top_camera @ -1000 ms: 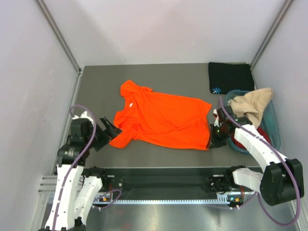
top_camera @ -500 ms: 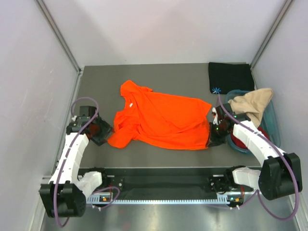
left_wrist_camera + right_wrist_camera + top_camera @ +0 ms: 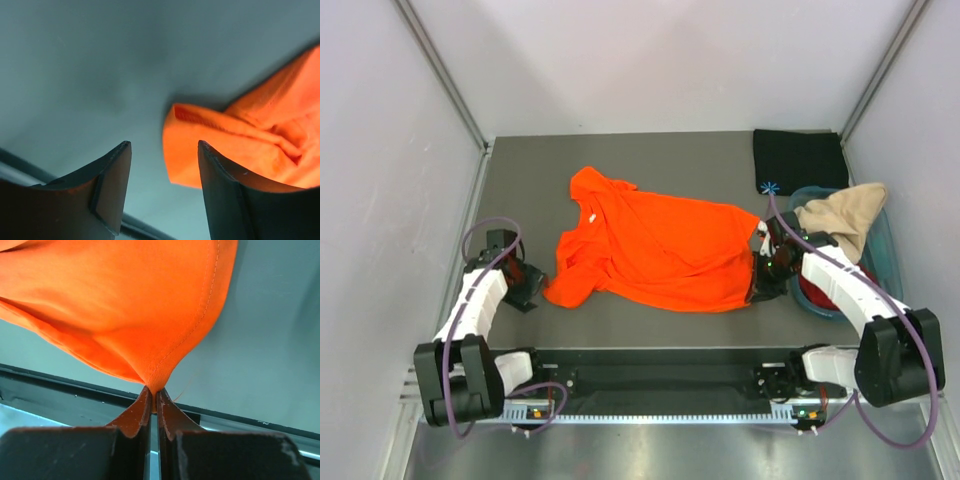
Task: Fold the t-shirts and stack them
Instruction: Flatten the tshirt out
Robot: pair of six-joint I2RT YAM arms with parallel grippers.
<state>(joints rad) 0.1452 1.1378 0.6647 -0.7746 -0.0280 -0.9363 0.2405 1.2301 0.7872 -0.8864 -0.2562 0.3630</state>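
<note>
While in right gripper (image 3: 154, 399), orange t-shirt (image 3: 660, 250) seemingly outside left gripper (image 3: 163, 150).

The grey table (image 3: 670, 160) carries an orange shirt (image 3: 655, 250) spread rumpled across its middle, with the collar toward the left. A folded black shirt (image 3: 798, 160) lies flat in the far right corner. A teal tub (image 3: 890, 262) stands just beside it along the right edge.

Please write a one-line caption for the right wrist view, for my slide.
Right gripper shut on a corner of the orange t-shirt over the grey table.
</note>
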